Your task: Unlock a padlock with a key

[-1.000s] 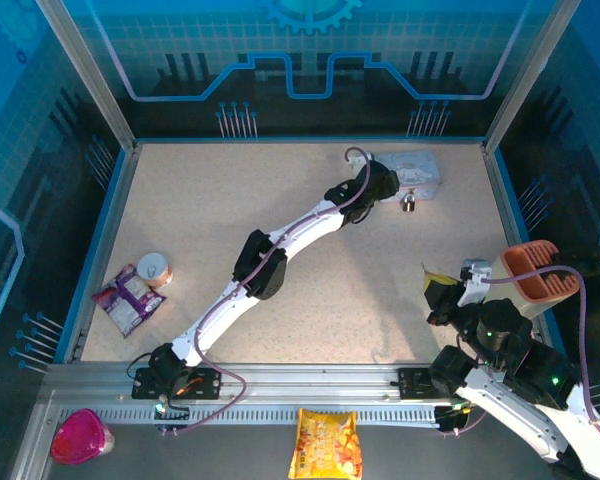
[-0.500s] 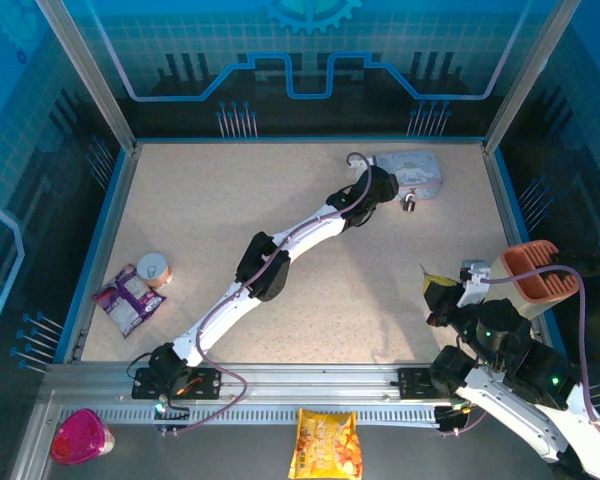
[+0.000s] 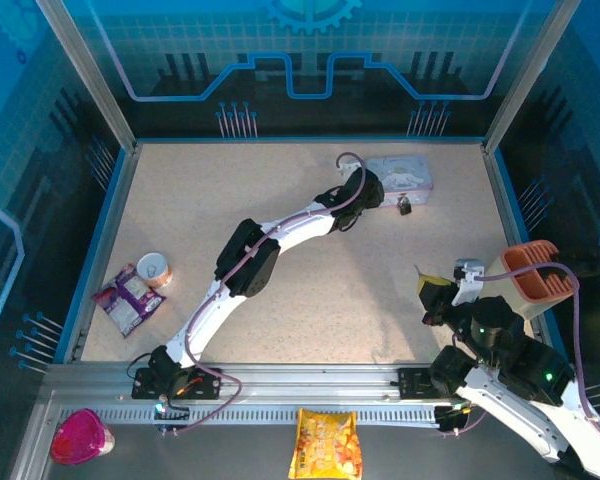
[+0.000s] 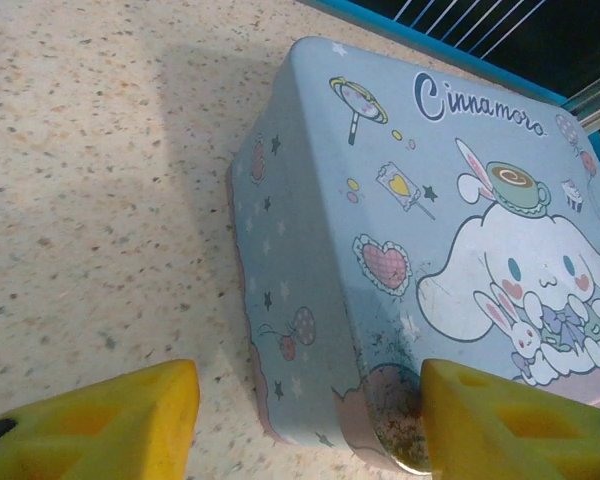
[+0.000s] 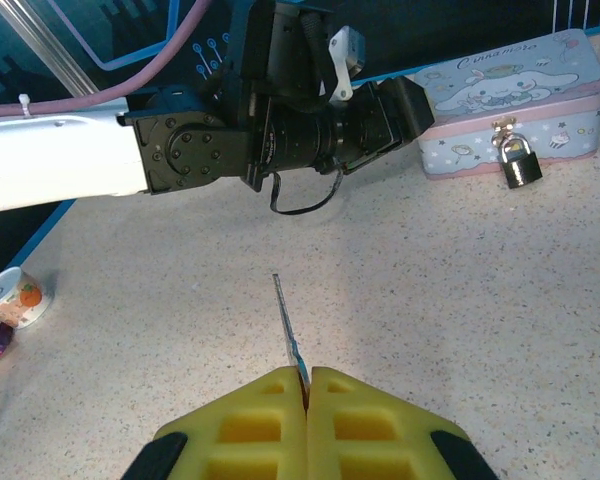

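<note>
The padlock [image 5: 520,160] is small and dark with a silvery shackle. It hangs from the front of the pale blue cartoon tin [image 5: 510,85] at the table's far side, and shows from above as the padlock [image 3: 405,205] by the tin [image 3: 405,172]. My left gripper [image 4: 310,425] is open, its yellow fingers [image 4: 100,420] straddling the tin's [image 4: 410,250] near corner; from above the left gripper [image 3: 367,187] is at the tin's left end. My right gripper [image 5: 307,378] is shut on the thin silvery key [image 5: 288,325], whose blade points forward. The right gripper [image 3: 427,285] hovers at the near right, well short of the padlock.
The left arm's black wrist [image 5: 280,130] lies at the tin's left end. A snack bag [image 3: 128,298] and a small can [image 3: 155,268] lie at the left edge. An orange cup [image 3: 540,270] stands at the right edge. Blue walls ring the table.
The left arm has swung its elbow leftward and its gripper has shifted slightly left along the tin. The right gripper has barely moved, still holding the key.
</note>
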`<action>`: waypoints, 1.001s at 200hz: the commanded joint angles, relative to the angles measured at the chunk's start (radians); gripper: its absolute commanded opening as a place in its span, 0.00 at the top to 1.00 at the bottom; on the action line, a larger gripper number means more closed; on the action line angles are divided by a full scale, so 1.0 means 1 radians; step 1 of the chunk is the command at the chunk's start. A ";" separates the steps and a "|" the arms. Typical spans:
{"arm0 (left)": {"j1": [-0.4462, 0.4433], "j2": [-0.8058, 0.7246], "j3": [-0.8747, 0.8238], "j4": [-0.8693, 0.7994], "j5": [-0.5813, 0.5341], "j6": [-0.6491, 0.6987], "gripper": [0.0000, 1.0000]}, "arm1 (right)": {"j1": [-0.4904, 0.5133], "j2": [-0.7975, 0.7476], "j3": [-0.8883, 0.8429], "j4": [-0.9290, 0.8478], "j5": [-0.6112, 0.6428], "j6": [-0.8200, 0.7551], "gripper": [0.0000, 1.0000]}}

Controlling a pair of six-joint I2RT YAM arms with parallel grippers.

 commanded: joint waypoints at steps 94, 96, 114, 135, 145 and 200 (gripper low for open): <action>-0.016 -0.407 -0.503 0.021 -0.045 0.082 0.35 | -0.003 0.011 -0.016 0.038 -0.027 0.033 1.00; -0.019 -0.410 -0.504 0.017 -0.047 0.084 0.34 | -0.003 0.011 -0.015 0.039 -0.028 0.034 1.00; -0.064 -0.440 -0.508 -0.008 -0.060 0.101 0.29 | -0.003 0.009 -0.010 0.035 -0.027 0.033 1.00; -0.119 -0.451 -0.511 -0.014 -0.067 0.116 0.25 | -0.002 0.008 -0.010 0.030 -0.025 0.030 1.00; -0.134 -0.434 -0.492 -0.026 -0.052 0.108 0.24 | -0.004 0.008 -0.009 0.026 -0.022 0.028 1.00; -0.162 -0.254 -0.273 -0.136 0.005 0.039 0.25 | -0.003 -0.016 0.001 -0.005 -0.019 0.029 1.00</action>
